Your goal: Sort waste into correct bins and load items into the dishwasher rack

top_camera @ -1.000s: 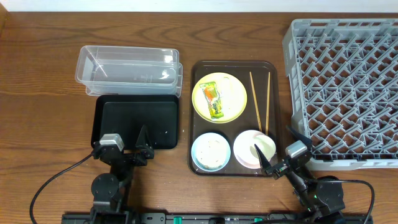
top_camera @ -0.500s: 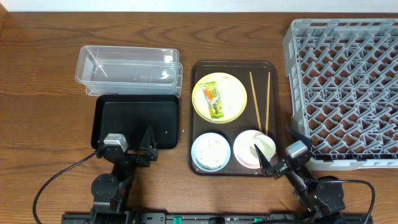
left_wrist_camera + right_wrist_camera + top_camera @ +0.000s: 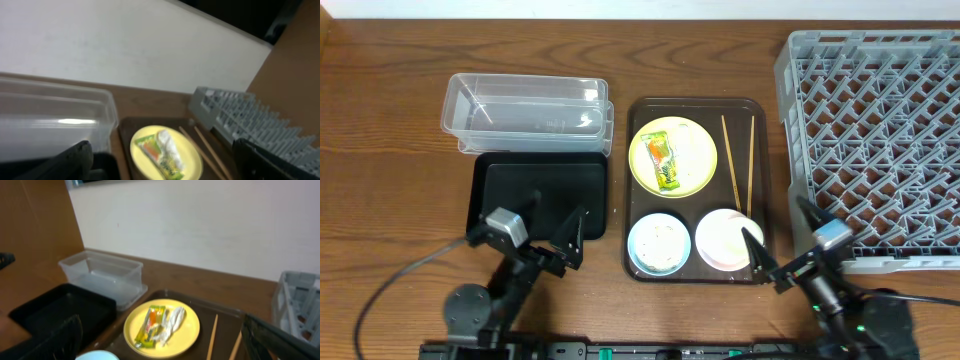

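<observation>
Landmark: we place everything against the dark brown serving tray, which lies mid-counter.
Left pincer: we see the left pincer spread wide with nothing in it, hanging just left of the serving tray, over the black tray.
Right pincer: the right pincer also gapes wide and grips nothing. We find it at the serving tray's corner nearest the right arm, one finger reaching over the pinkish-white bowl.
Yellow plate: the yellow plate sits in the serving tray's far half.
Snack wrapper: the snack wrapper lies on the yellow plate, left of its middle.
White scrap: in our right wrist view the white scrap lies crumpled on the yellow plate, touching the snack wrapper.
Chopsticks: the chopsticks lie apart along the serving tray's right side, beside the yellow plate.
Light blue bowl: the light blue bowl stands in the serving tray's near left corner.
Pinkish-white bowl: the pinkish-white bowl stands in the near right corner, just beside the light blue bowl.
Clear tub: the clear tub stands left of the serving tray's far end.
Black tray: the black tray lies left of the serving tray's near end.
Dishwasher rack: the dishwasher rack stands right of the serving tray.
</observation>
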Robot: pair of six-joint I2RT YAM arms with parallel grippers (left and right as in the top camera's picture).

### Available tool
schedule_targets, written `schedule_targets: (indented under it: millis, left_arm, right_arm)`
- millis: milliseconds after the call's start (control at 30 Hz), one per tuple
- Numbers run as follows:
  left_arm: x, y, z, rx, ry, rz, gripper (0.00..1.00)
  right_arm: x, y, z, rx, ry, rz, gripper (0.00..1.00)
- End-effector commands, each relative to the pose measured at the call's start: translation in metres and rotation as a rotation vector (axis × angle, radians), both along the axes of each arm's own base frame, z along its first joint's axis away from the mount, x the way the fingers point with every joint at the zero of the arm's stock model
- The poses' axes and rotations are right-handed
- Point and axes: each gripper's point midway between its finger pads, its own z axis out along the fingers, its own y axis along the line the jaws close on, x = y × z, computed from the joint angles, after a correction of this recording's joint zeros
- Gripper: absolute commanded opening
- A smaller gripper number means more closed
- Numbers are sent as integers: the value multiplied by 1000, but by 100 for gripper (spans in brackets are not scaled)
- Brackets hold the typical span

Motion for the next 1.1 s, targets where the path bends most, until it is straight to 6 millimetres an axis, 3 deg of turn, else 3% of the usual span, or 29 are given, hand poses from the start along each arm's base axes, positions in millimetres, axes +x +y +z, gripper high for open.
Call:
schedule_targets:
  millis: [0, 233, 367, 567, 733, 900, 1067]
  left_arm:
    - [5, -3, 32, -4, 80, -21, 91]
    - [31, -5, 35, 85, 532, -36, 91]
    - [43, -6, 34, 117, 700, -51, 91]
    - [46, -26, 17, 34, 851, -158, 91]
    - [43, -26, 4, 41, 917, -163, 89]
    - [34, -29, -7, 108, 955, -145, 86]
    - [22, -32, -19, 224, 989, -113, 83]
  right_arm:
    - [4, -2, 37, -22, 32, -14, 99]
    - [35, 8, 61, -122, 317, -17, 99]
    - [52, 26, 65, -135, 409, 53, 99]
    - [51, 58, 51, -109, 504, 237, 99]
    - [64, 54, 33, -89, 597, 166, 99]
    - [81, 44, 0, -95, 729, 52, 98]
    - [98, 56, -26, -145, 780, 40, 95]
